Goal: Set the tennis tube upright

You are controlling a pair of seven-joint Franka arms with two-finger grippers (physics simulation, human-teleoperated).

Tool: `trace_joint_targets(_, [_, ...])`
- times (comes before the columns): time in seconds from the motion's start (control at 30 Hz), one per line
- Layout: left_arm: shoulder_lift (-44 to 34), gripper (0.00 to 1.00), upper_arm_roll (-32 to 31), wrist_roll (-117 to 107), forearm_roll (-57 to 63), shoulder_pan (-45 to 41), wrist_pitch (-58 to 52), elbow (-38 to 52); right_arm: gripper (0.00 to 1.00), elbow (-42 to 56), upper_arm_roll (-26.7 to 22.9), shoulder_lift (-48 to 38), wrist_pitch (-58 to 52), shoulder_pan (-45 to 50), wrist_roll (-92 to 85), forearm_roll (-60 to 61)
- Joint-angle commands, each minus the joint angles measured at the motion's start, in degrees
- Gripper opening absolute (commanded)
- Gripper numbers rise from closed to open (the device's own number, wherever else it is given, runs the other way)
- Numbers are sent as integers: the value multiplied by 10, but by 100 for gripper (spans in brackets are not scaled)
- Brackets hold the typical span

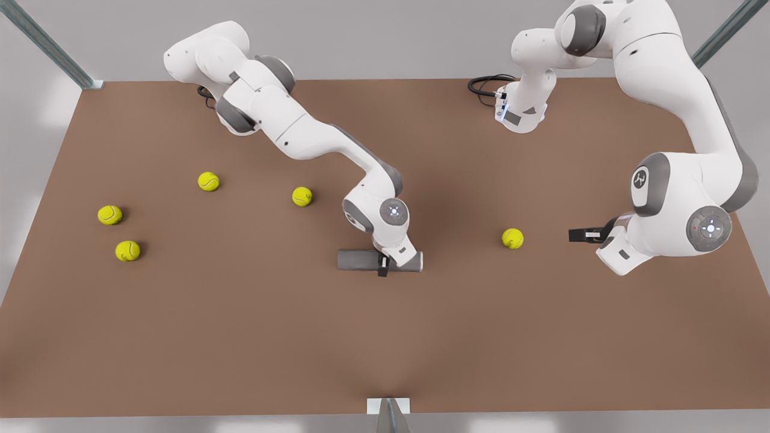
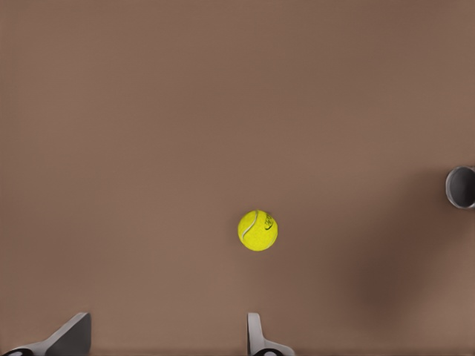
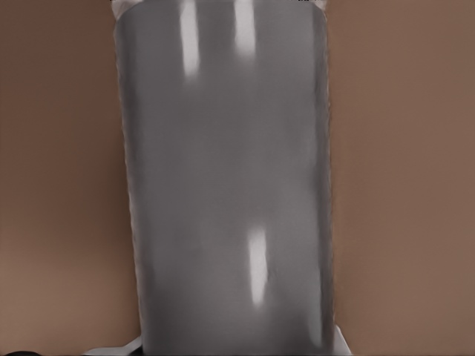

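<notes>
The slim grey metallic tennis tube [image 1: 361, 260] is on its side over the brown bench [image 1: 385, 337], a little toward six o'clock from the bench's middle in the front view, its long axis running from nine to three o'clock. The right hand [image 1: 383, 266] has its dark fingers straddling the tube partway along its length, nearer the three o'clock end; one finger shows in front of the tube wall. In the right wrist view the grey tube [image 3: 226, 185] sits close under the camera with a fingertip just visible on either side of it, so the hand looks closed around the tube, though whether the pads are actually pressing I cannot tell.

The left hand [image 1: 582, 234] hangs above the bench over toward three o'clock, well apart from the tube, its fingers pointing toward nine o'clock. In the left wrist view its two fingers [image 2: 260, 337] stand spread apart with nothing between them. A small yellow-green tennis ball [image 1: 512, 238] rests on the bench between this hand and the tube, and the tube's hollow rimmed end [image 2: 461, 187] shows beyond it.

Four more yellow-green balls [image 1: 209, 181] lie scattered toward nine o'clock, all well clear of the tube.
</notes>
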Motion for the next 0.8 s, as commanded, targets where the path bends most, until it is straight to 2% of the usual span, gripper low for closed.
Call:
trace_joint_targets(0.0, [2, 100, 0, -1, 0, 1, 0, 0, 100, -2, 2, 2, 11, -1, 21, -46])
trace_joint_targets(0.5, [2, 100, 1, 0, 0, 1, 3, -16, 100, -3, 5, 9, -7, 0, 21, -46])
trace_joint_targets(0.77, [2, 100, 1, 0, 0, 1, 2, -17, 100, -3, 5, 22, 18, -7, 20, -46])
